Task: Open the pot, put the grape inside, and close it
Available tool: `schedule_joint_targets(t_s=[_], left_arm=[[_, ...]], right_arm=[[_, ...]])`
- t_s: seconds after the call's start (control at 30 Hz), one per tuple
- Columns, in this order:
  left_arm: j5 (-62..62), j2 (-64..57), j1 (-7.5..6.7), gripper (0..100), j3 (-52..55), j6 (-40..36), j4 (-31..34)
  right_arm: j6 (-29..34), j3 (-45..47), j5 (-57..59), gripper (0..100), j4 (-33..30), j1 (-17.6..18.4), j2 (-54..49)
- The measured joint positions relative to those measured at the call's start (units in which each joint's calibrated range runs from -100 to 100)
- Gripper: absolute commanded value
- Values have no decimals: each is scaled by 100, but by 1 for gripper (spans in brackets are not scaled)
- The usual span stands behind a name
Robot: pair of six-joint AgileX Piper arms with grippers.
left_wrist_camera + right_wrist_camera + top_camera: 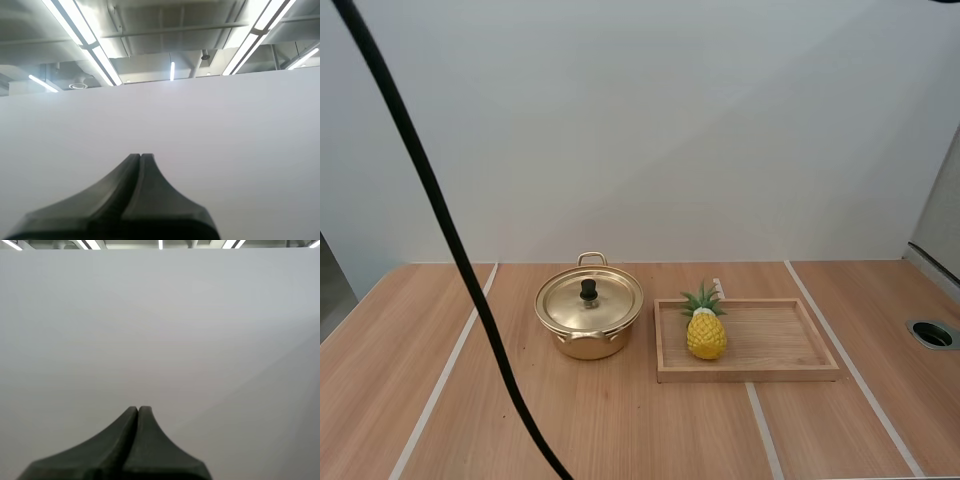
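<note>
The job looks done here. The pot point(588, 318) sits just left of centre in the lower half of the high view, with its lid point(590, 303) on and the black knob point(588, 290) upright. Just to its right lies the wooden tray point(775, 342). On the tray's left end stands a small yellow pineapple point(706, 332), and there's no grape to be seen.

The left gripper point(140, 156) has its fingers pressed together into one dark wedge, holding nothing. The right gripper point(138, 409) is the same, closed and empty. Both face a plain white wall point(160, 315), so pot and fruit lie well apart from either pair of fingers.

The step in hand, I'd judge, is drawing the arms back after closing the pot. No arm need come down over the knob to pinch it again.
</note>
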Motion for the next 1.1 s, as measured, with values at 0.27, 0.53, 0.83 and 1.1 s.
schedule_joint_targets(t_s=[0.27,0.53,0.83,1.1], left_arm=[[-206,-1066,0,0,636,0,0],[-206,-1973,0,0,874,0,-12],[255,-2504,0,0,901,0,-12],[829,-2524,0,0,980,0,-12]], right_arm=[[-318,666,20,0,408,0,-1175],[-318,765,179,0,441,0,-2077],[-318,765,529,0,551,0,-2496],[-318,765,1149,0,615,0,-2536]])
